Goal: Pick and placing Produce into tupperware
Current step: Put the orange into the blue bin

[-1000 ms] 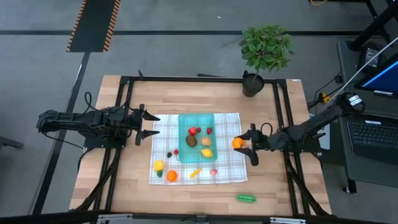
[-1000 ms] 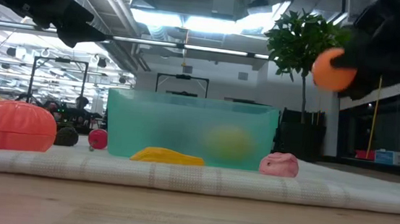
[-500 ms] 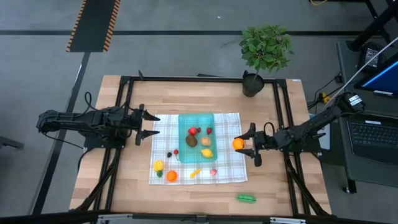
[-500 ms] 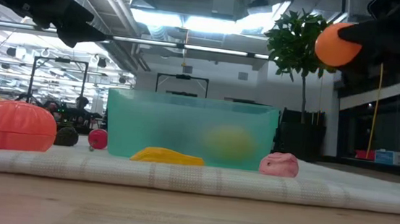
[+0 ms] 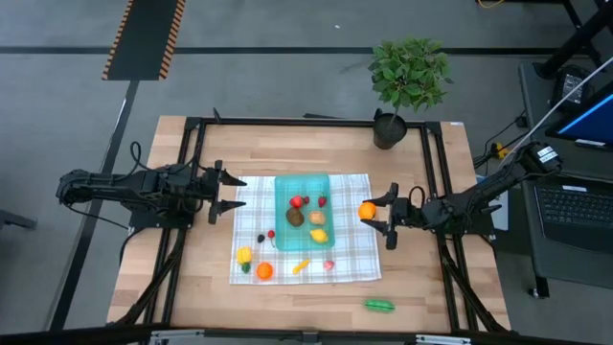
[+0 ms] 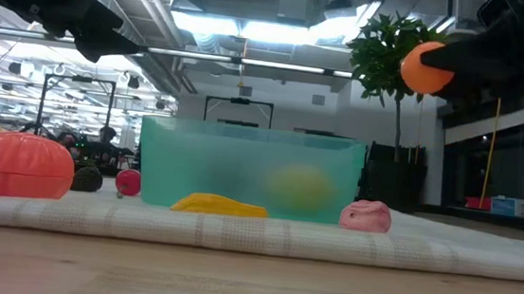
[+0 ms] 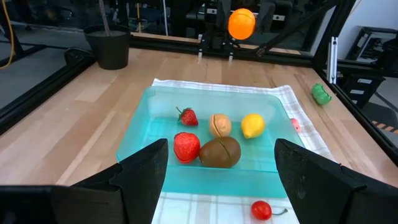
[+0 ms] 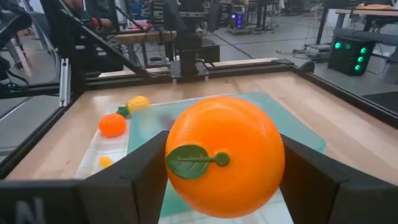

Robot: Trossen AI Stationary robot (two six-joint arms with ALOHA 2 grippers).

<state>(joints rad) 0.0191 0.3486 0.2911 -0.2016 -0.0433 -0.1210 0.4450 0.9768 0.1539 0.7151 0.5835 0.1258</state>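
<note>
High view shows the right arm's jaws [image 5: 375, 218] pinching an orange [image 5: 367, 211] above the right edge of the checked cloth [image 5: 354, 257], just short of the teal container [image 5: 283, 187]. Right wrist view shows the orange filling the gap between the two dark fingers [image 8: 134, 180], its green leaf facing the camera, with the container lying ahead of the jaws. Low view shows the orange [image 6: 426, 67] lifted well above the container's rim.

Inside the container lie a strawberry [image 7: 186, 116], a red fruit [image 7: 186, 146], a brown kiwi [image 7: 219, 152], a tan nut-like piece [image 7: 219, 124] and a lemon [image 7: 252, 125].

Left arm's jaws [image 5: 233, 192] hang spread and empty over the cloth's left edge, the container just ahead of them.

On the cloth beside the container rest a cherry [image 7: 262, 210], a yellow banana [image 5: 301, 265], a pink piece [image 5: 329, 264] and an orange pumpkin-like piece [image 5: 264, 271]. A green vegetable [image 5: 379, 306] lies on the bare table [image 5: 192, 278], well apart from both jaws.
</note>
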